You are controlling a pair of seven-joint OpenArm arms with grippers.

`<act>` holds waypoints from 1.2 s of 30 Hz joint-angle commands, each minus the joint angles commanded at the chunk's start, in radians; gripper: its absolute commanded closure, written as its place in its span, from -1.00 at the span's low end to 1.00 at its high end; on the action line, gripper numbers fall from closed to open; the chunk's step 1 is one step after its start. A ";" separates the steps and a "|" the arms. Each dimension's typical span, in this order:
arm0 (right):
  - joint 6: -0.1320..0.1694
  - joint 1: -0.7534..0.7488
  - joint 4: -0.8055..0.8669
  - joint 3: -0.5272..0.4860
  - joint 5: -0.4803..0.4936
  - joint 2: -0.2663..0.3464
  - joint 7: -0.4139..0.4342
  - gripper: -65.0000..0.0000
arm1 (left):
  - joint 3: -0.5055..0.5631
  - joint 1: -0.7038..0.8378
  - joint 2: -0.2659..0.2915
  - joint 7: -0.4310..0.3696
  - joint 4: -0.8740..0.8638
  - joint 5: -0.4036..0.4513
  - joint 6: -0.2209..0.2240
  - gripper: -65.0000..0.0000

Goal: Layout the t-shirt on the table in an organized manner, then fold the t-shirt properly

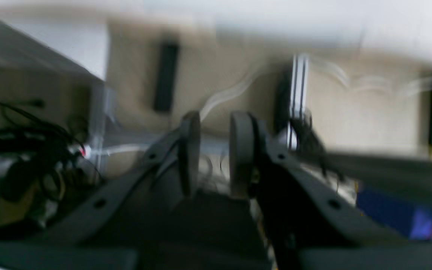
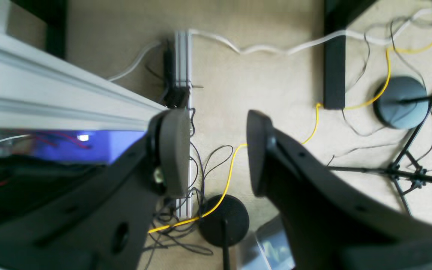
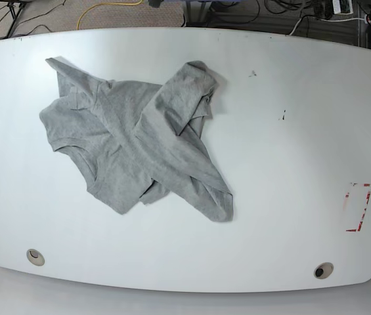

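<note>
The heather-grey t-shirt lies crumpled on the left half of the white table, plain side up, with parts folded over one another and no lettering visible. Neither arm shows in the base view. In the left wrist view, which is blurred, my left gripper hangs over the floor with a narrow gap between its fingers and nothing in it. In the right wrist view, my right gripper is wide open and empty, also over the floor. The shirt shows in neither wrist view.
Two grommet holes sit near the table's front edge, and a red-and-white tape mark at the right. Cables, a yellow wire, stand bases and an aluminium rail lie below the grippers.
</note>
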 joint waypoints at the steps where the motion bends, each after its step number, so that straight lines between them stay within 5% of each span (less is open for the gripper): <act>1: 0.000 -0.012 0.025 0.000 0.000 0.000 0.000 0.29 | -0.018 -0.002 0.000 0.006 0.017 -0.009 0.000 0.62; 11: 0.000 0.003 0.172 0.002 0.000 0.000 0.000 0.29 | -0.074 -0.137 -0.057 0.149 0.130 -0.055 0.000 0.62; 20: 0.000 0.124 0.209 0.008 -0.002 0.000 -0.005 0.26 | -0.072 -0.256 -0.057 0.192 0.153 -0.048 0.000 0.61; 25: 0.002 0.216 0.216 0.006 -0.002 0.002 -0.083 0.26 | -0.063 -0.298 -0.057 0.192 0.167 -0.046 -0.002 0.59; 29: 0.002 0.298 0.219 0.006 -0.003 0.003 -0.146 0.21 | -0.057 -0.338 -0.054 0.189 0.170 -0.048 -0.035 0.22; 33: 0.002 0.391 0.219 0.006 -0.003 0.008 -0.209 -0.20 | -0.052 -0.370 -0.049 0.190 0.167 -0.046 -0.055 -0.29; 36: 0.002 0.456 0.219 0.008 -0.008 0.008 -0.265 -0.47 | -0.025 -0.381 -0.040 0.190 0.167 -0.046 -0.055 -0.35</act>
